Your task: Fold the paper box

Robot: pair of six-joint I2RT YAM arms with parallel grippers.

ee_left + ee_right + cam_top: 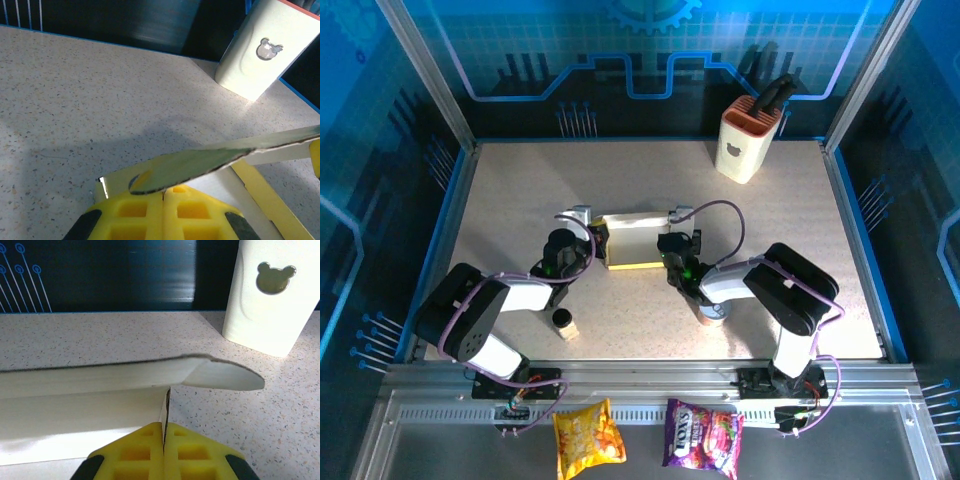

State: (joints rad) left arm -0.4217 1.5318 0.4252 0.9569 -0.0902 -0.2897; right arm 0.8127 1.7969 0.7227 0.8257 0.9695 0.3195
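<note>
Shut tight under a raised flap (200,162), the left gripper (162,194) is set at the left end of the box (635,243); its right end is pinched by the right gripper (164,429).

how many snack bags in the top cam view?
2. A yellow bag on the left and a purple bag to its right, side by side on the metal ledge at the near edge. More could lie out of frame.
</note>
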